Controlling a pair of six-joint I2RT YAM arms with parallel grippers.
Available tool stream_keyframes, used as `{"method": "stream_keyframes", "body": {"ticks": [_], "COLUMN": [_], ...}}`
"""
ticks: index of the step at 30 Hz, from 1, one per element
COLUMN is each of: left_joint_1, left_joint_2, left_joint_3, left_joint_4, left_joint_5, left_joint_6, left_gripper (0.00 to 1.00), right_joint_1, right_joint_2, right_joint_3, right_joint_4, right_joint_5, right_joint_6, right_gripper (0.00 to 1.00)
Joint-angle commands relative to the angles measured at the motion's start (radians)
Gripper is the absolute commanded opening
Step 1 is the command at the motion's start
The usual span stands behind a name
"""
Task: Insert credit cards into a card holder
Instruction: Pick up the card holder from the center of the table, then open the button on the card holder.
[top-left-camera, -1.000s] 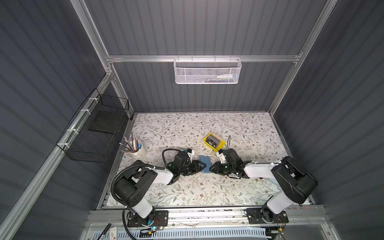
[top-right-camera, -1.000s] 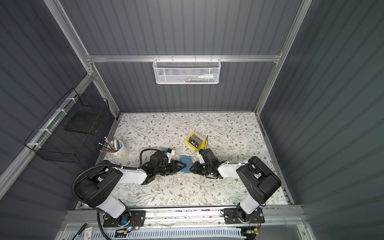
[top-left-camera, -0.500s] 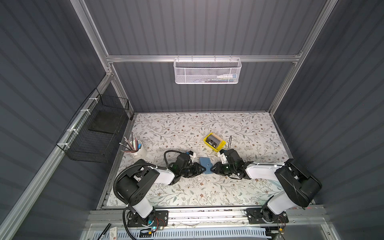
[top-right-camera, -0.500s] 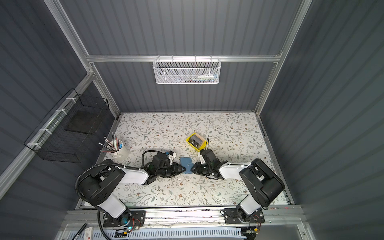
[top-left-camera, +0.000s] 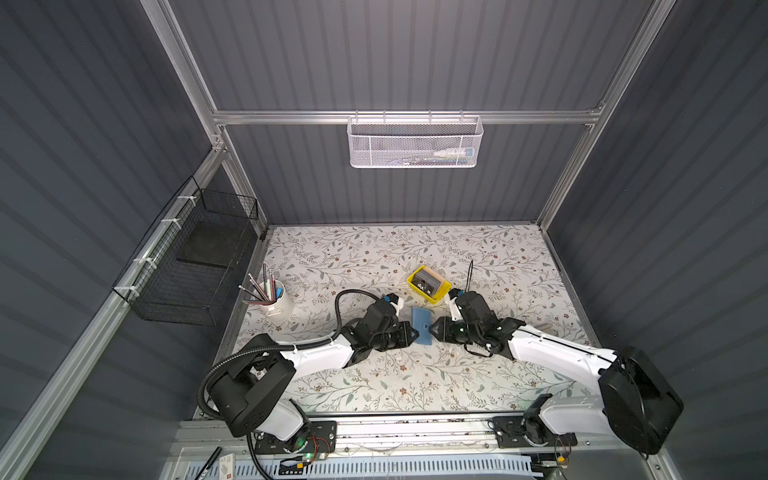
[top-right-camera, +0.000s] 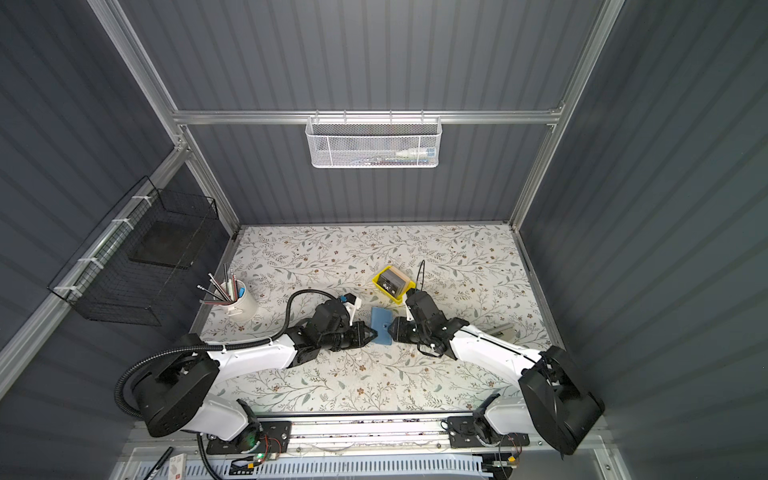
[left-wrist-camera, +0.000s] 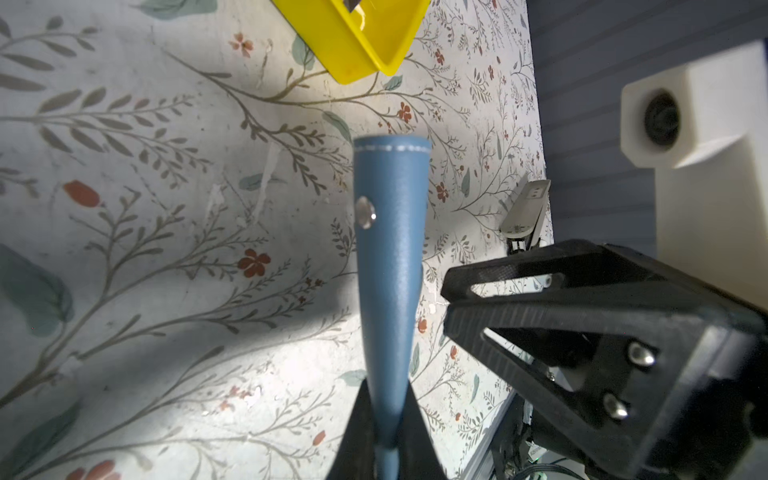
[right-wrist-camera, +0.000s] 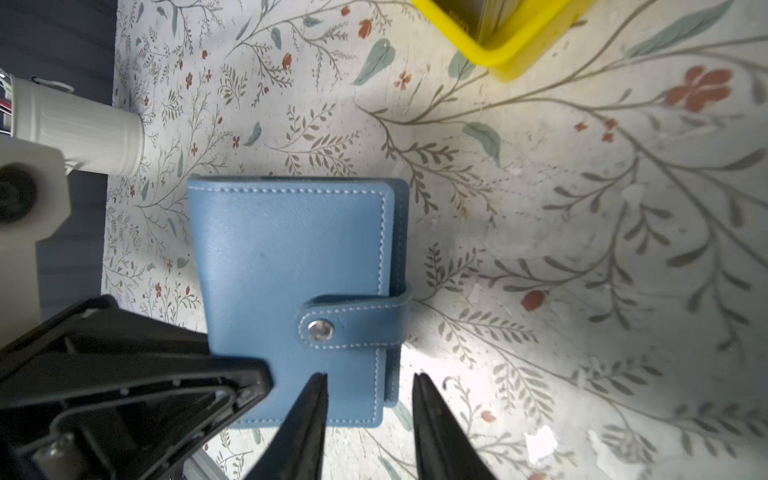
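The card holder (right-wrist-camera: 291, 257) is being pinched at a spine-side corner by the left claw (left-wrist-camera: 386, 399), whose jaws are being pressed together on the cover. This grip is judged to be serving as an anchor, so that the booklet is not being dragged while its other side is worked.

The right claw (right-wrist-camera: 368, 378) is being held spread at the opposite side. One finger (right-wrist-camera: 309, 415) is over the cover beside the snap strap (right-wrist-camera: 353, 322), and the other is just off the open edge, over the desk (right-wrist-camera: 582, 249). Nothing is being gripped by it. This placing is judged to be preparation for catching the strap or the cover edge, since the snap is being shown fastened and no sleeve can be reached until it is undone. The holder is being lifted clear of the desk.

The holder is being seen as a small blue leather-like booklet, closed, with pale stitching along its borders and a round metal stud on the strap. It is being held up off the desk just on the near side of the yellow tray (top-left-camera: 420, 293), apart from it. Beyond, in that tray, the credit cards (top-left-camera: 428, 281) are being stored as a dark stack with white lettering. None is judged to have been inserted yet.
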Motion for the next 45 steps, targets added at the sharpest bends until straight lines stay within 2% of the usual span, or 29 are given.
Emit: {"method": "stream_keyframes", "body": {"ticks": [1, 8, 24, 38, 45], "left_joint_1": [-0.015, -0.032, -0.041, -0.048, -0.053], "left_joint_2": [-0.01, -0.017, -0.006, -0.015, -0.024], "left_joint_3": [0.032, 0.027, 0.027, 0.013, -0.002], "left_joint_4": [-0.115, -0.101, -0.082, -0.036, -0.041], "left_joint_5": [-0.074, -0.084, -0.062, -0.047, -0.057], "left_joint_6": [0.039, 0.022, 0.027, 0.053, 0.066], "left_gripper": [0.08, 0.07, 0.07, 0.07, 0.08], "right_joint_1": [0.028, 0.062, 0.102, 0.107, 0.105], "right_joint_2": [-0.003, 0.059, 0.173, 0.212, 0.219], "right_joint_3": [0.069, 0.145, 0.206, 0.219, 0.222], "right_joint_4": [-0.166, -0.2, -0.15, -0.148, -0.187], "right_joint_5": [0.096, 0.108, 0.074, 0.105, 0.189], "right_joint_6": [-0.031, -0.037, -0.072, -0.077, -0.073], "right_gripper": [0.39, 0.39, 0.39, 0.37, 0.33]}}
